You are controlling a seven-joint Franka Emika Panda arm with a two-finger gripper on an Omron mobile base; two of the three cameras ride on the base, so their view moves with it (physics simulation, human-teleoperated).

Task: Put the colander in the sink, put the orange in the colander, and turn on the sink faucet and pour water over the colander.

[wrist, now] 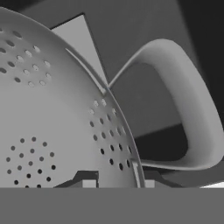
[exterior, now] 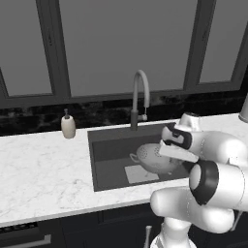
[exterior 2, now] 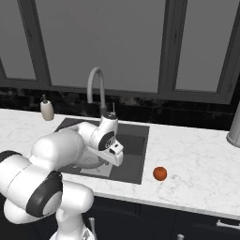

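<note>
The grey pierced colander (exterior: 151,158) sits in the dark sink (exterior: 111,150) over the pale drain plate (exterior: 137,174). My gripper (wrist: 119,183) is at the colander's right rim, open, one fingertip (wrist: 89,182) inside the bowl and the other outside the wall. In the hand view the colander (wrist: 48,127) is very close, and its loop handle (wrist: 197,113) curves out to the right. The orange (exterior 2: 160,173) lies on the counter right of the sink (exterior 2: 133,154). The gooseneck faucet (exterior: 139,94) stands behind the basin, with no water running.
A beige soap dispenser (exterior: 68,126) stands on the counter left of the faucet. A grey metal vessel (exterior 2: 234,126) is at the far right of the marble counter (exterior 2: 197,154). Dark windows run behind the counter.
</note>
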